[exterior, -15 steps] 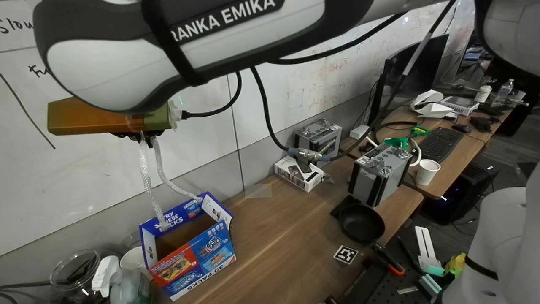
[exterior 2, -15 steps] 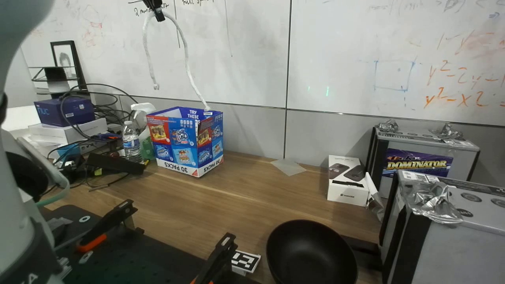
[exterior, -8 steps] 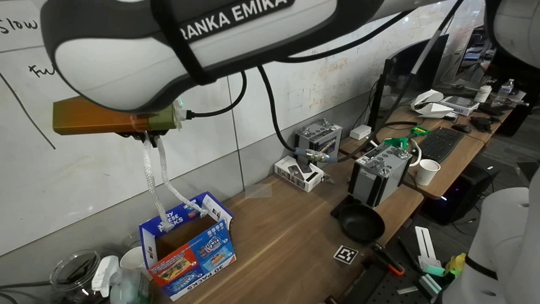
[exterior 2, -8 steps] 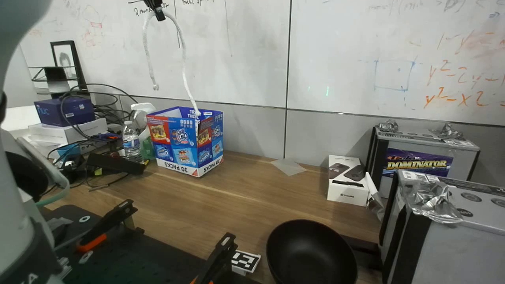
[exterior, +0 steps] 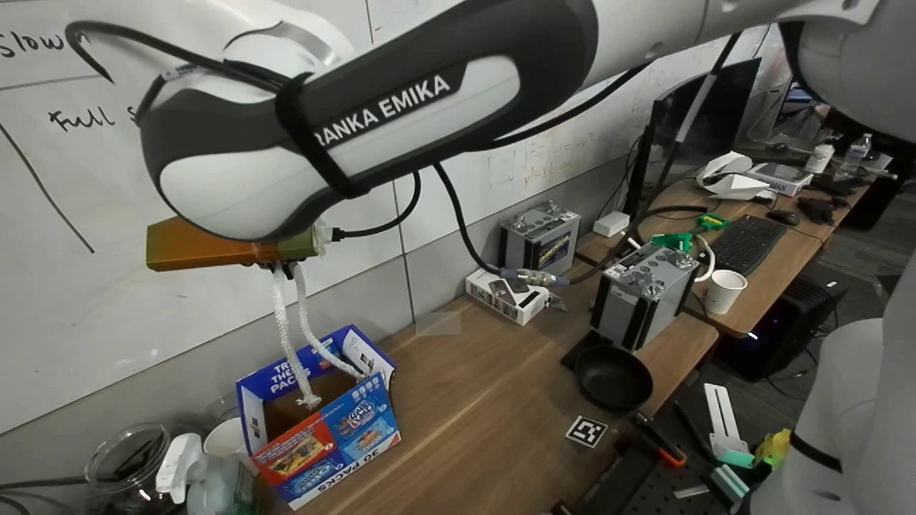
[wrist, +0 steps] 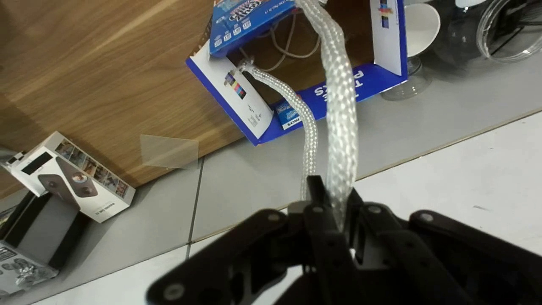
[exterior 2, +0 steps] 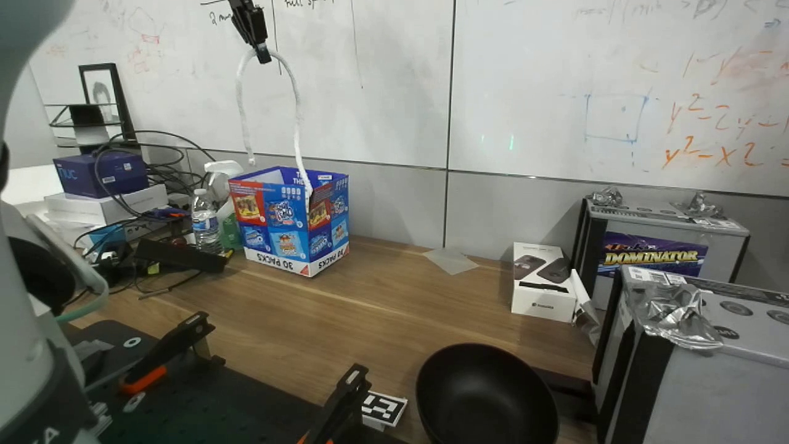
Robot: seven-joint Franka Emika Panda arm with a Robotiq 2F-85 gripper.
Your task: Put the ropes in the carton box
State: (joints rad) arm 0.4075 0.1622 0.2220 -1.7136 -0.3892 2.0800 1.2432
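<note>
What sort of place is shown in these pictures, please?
Probably a robotics lab, perhaps within an office: a robot arm, a written-on whiteboard and, farther off, a keyboard suggest it.

I saw rope [wrist: 342,123] coarsely braided, softly sheened | carton box [exterior: 340,436] was smooth printed cardboard | counter [exterior: 472,400] showed grained wood | tool [wrist: 335,190] looked matt | pan [exterior 2: 484,394] matt too | foil [exterior 2: 678,324] was crinkled, shiny metal | whiteboard [exterior 2: 524,68] glossed under my view

The table [exterior: 465,422] carries a blue box [exterior: 329,447], a clear sheet [exterior 2: 451,261] at the back edge, a white box [exterior 2: 542,290], two grey batteries [exterior: 640,300], a black pan [exterior: 613,379] just beside one, and a marker [exterior: 587,432].
</note>
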